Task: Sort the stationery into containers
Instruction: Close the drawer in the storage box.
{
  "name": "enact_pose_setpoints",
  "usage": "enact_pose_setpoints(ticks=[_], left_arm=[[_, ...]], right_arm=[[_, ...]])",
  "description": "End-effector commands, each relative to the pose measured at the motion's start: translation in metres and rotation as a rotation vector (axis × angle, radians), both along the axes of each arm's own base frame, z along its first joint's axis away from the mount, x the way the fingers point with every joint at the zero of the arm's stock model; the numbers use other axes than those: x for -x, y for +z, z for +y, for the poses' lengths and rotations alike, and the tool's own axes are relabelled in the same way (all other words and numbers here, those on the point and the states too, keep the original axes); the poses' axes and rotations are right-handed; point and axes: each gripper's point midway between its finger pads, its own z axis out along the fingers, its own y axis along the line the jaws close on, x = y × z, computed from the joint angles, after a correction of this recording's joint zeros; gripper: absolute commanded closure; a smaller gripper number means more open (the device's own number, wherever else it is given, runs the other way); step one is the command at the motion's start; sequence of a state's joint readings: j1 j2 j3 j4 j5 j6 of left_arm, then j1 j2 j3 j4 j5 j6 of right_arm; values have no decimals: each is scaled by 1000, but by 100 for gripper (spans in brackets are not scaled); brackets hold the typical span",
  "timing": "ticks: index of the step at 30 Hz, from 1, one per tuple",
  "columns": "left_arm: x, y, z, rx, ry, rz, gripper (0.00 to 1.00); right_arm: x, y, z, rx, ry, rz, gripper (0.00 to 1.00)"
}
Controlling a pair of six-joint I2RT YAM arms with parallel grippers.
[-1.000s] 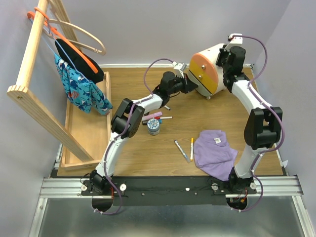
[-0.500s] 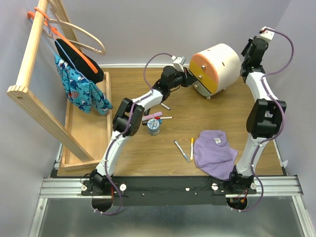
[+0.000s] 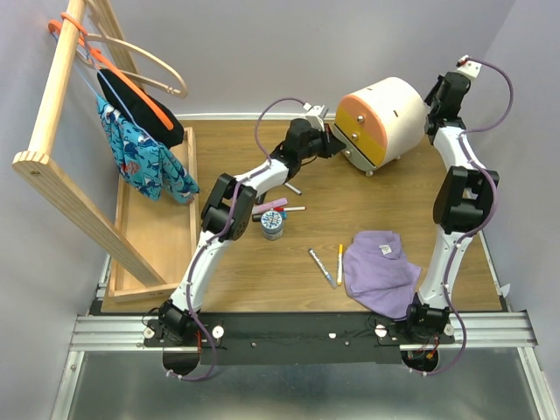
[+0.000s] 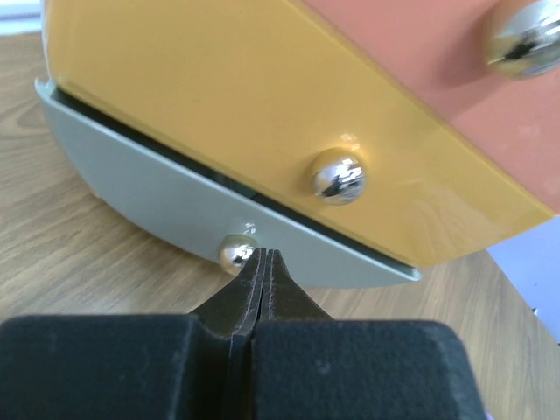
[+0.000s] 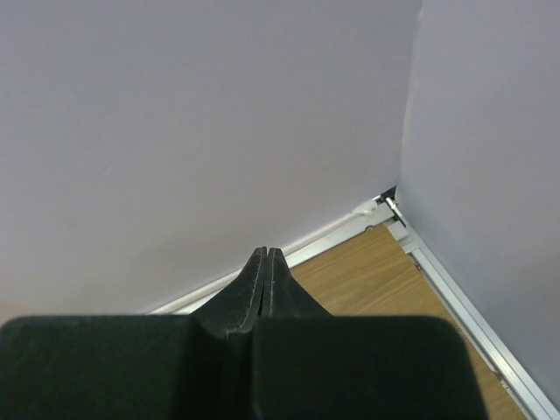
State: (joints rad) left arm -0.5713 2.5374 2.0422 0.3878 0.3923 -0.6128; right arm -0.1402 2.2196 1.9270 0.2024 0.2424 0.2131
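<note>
The cream drawer unit (image 3: 398, 103) stands at the back of the table, its orange (image 3: 356, 115) and yellow (image 3: 374, 143) drawer fronts facing left. My left gripper (image 3: 332, 140) is shut and empty. In the left wrist view its tips (image 4: 264, 254) touch the right side of the small knob (image 4: 237, 252) on the grey bottom drawer (image 4: 157, 201), below the yellow drawer (image 4: 219, 96) and the orange drawer (image 4: 420, 52). My right gripper (image 3: 437, 90) is shut, raised behind the unit, and points at the wall (image 5: 266, 252). A pink bar (image 3: 274, 204), a patterned jar (image 3: 273, 225) and two pens (image 3: 322, 267) (image 3: 339, 262) lie mid-table.
A purple cloth (image 3: 381, 271) lies at the front right. A long wooden tray (image 3: 157, 236) and a wooden rack (image 3: 61, 184) with hangers and clothing take up the left side. A thin pen (image 3: 293, 209) and a dark pen (image 3: 294, 187) lie under the left arm.
My right arm has moved away from the back of the drawer unit and down toward the back right corner. My left gripper has shifted slightly along the unit's front.
</note>
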Motion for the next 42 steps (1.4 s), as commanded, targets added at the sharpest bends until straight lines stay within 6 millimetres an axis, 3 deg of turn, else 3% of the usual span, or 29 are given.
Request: enact_pose_setpoints(ticks=[1, 6, 14, 20, 23, 24, 25, 26, 27, 28, 29, 30, 31, 32, 33, 34, 36, 40, 42], left_arm=[[-6, -25, -4, -50, 20, 28, 100], [-6, -35, -11, -61, 29, 46, 100], [-2, -26, -35, -51, 21, 16, 100], [-3, -27, -42, -48, 38, 11, 100], [-2, -28, -39, -58, 39, 14, 100], [-1, -14, -35, -48, 38, 14, 100], [-4, -24, -21, -49, 48, 49, 100], [-2, -21, -14, -43, 42, 57, 100], [3, 5, -7, -15, 10, 39, 99], [5, -9, 10, -24, 16, 67, 90], [8, -5, 19, -23, 12, 72, 85], [16, 25, 27, -2, -11, 39, 81], [27, 15, 34, -14, -38, 56, 75], [29, 23, 44, -14, -50, 41, 73], [35, 46, 50, -1, -60, 15, 70], [44, 42, 55, -8, -82, 39, 65], [51, 60, 63, 21, -104, 38, 59], [56, 84, 66, 158, -161, 63, 43], [57, 85, 64, 164, -184, 46, 38]], right_arm=[[-4, -11, 7, -51, 50, 21, 99], [3, -21, 16, -83, 87, 51, 99], [16, -44, 28, -127, 132, 116, 99], [21, -53, 32, -144, 146, 139, 99], [22, -51, 32, -144, 141, 135, 99], [22, -49, 31, -140, 139, 133, 99], [23, -48, 31, -137, 139, 133, 99], [23, -45, 31, -132, 137, 128, 99], [23, -44, 31, -131, 137, 128, 99], [24, -42, 31, -128, 138, 127, 99], [25, -43, 30, -129, 136, 128, 99], [26, -42, 30, -126, 137, 129, 99], [27, -37, 30, -115, 136, 120, 99], [29, -39, 28, -104, 127, 128, 99], [32, -38, 26, -93, 119, 131, 99], [34, -36, 24, -86, 105, 131, 99], [41, -27, 17, -69, 69, 122, 94], [54, -5, 12, -27, 39, 104, 58], [59, 14, 12, -11, 38, 75, 52]])
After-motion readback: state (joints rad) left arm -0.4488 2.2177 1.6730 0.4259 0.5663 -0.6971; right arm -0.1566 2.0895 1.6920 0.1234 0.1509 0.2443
